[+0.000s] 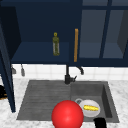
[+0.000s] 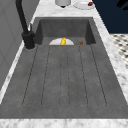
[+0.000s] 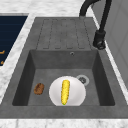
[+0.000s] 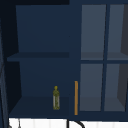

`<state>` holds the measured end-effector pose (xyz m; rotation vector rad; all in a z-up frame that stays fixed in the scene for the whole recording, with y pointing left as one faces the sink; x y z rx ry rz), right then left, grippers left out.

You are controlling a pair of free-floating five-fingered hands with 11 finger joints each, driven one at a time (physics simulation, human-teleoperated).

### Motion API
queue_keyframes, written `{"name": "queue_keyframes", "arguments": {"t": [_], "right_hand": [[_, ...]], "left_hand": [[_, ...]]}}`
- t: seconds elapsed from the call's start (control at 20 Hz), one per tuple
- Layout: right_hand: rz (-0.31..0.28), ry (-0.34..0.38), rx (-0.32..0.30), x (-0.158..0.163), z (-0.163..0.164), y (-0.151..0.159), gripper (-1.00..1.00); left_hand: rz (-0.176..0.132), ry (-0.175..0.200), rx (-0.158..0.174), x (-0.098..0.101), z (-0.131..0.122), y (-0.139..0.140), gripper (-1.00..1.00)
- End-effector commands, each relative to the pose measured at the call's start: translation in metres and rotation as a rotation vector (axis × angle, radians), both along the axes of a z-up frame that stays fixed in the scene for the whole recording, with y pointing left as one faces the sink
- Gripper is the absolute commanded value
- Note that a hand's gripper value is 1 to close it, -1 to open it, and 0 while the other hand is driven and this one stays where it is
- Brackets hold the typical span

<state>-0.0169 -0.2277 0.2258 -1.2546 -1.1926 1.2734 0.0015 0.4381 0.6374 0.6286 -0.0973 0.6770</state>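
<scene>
You are looking at a grey sink (image 3: 105, 75) whose basin is holding 1 white plate (image 3: 76, 96) with a corn cob (image 3: 65, 91) lying on it, and a small brown item (image 3: 39, 88) sitting just beside the plate. Above, a cabinet shelf (image 4: 32, 106) is carrying 1 green bottle (image 4: 56, 98), standing upright.
</scene>
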Motion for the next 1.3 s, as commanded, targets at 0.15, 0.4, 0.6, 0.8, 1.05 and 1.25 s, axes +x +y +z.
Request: {"name": "queue_keyframes", "arguments": {"t": [0.15, 0.4, 0.6, 0.8, 1.05, 1.25], "right_hand": [[0.0, 0.0, 0.0, 0.0, 0.0, 0.0, 0.0], [0.0, 0.0, 0.0, 0.0, 0.0, 0.0, 0.0], [0.0, 0.0, 0.0, 0.0, 0.0, 0.0, 0.0], [0.0, 0.0, 0.0, 0.0, 0.0, 0.0, 0.0], [0.0, 0.0, 0.0, 0.0, 0.0, 0.0, 0.0], [0.0, 0.0, 0.0, 0.0, 0.0, 0.0, 0.0]], "left_hand": [[-0.016, -0.008, -0.003, -0.026, -0.018, 0.038, 1.0], [-0.049, 0.006, 0.011, -0.023, -0.014, 0.045, 1.0], [-0.073, -0.002, 0.019, -0.025, -0.013, 0.051, 1.0], [-0.078, -0.007, 0.019, -0.008, -0.003, 0.046, 1.0], [-0.142, -0.029, -0.065, 0.0, -0.008, 0.048, -1.0], [-0.13, -0.016, -0.105, -0.008, -0.032, 0.073, -1.0]]}}
